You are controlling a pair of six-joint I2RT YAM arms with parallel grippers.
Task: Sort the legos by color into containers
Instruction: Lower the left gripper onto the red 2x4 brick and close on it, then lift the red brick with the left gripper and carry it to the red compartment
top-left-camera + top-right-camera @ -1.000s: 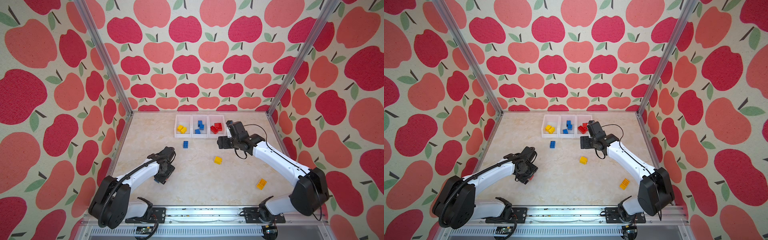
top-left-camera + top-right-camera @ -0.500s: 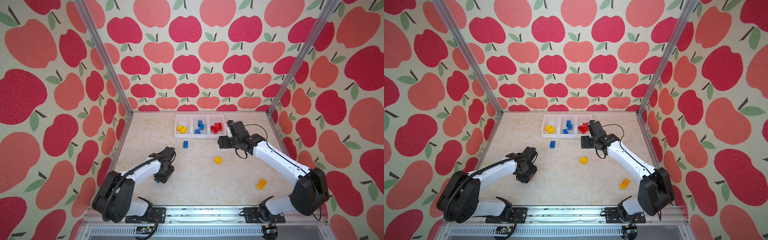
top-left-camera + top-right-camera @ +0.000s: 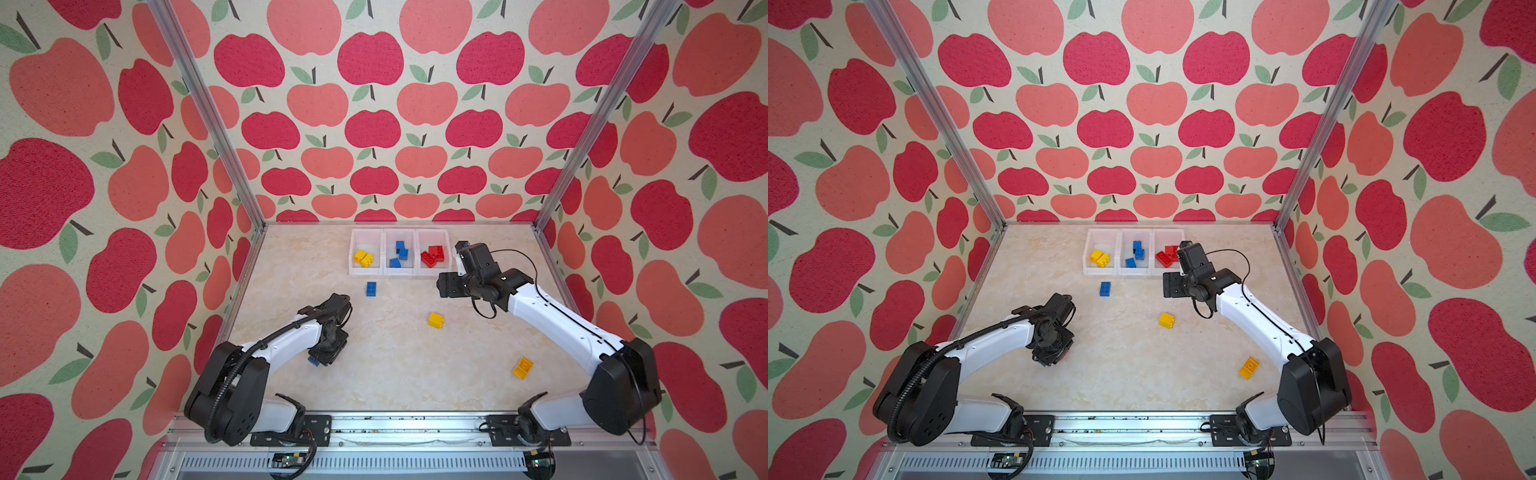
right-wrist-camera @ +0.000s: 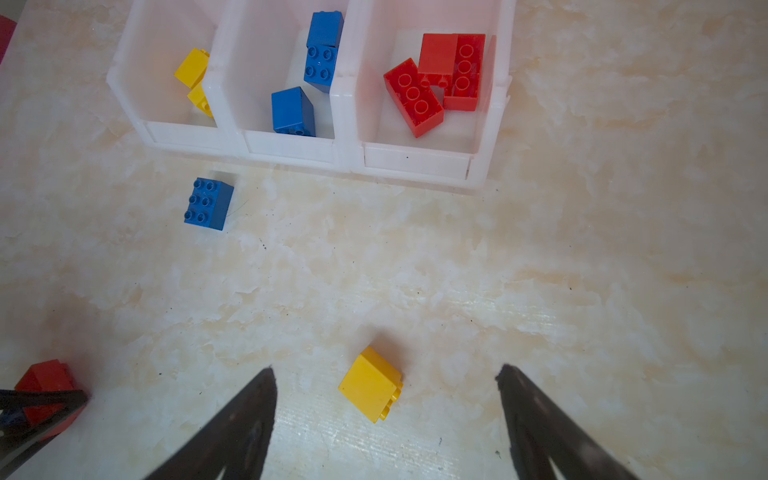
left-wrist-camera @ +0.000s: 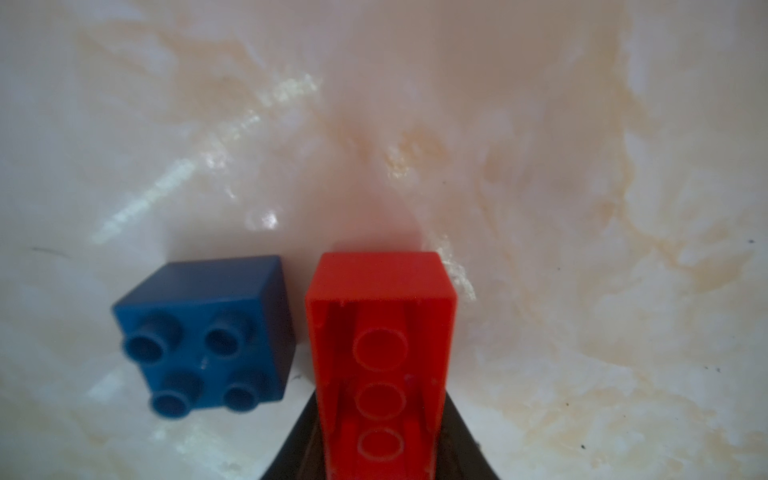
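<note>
The left tool (image 3: 327,358) is closed on a red brick (image 5: 380,332), jaws against both long sides. A blue cube (image 5: 208,332) stands on the table (image 3: 395,382) just beside it. The right tool (image 4: 386,374) gapes wide and empty near the bins (image 3: 399,272), which hold bricks sorted by colour. A yellow brick (image 4: 371,388), a blue brick (image 3: 371,289) and a second yellow brick (image 3: 523,368) lie loose.

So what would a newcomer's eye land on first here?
The loud apple-print walls all round the cell. Then the three containers at the far edge of the table, holding yellow, blue and red legos apart. Near the front left, the left pincer grips a red brick beside a loose blue brick, while the right pincer hangs open near a yellow brick.
</note>
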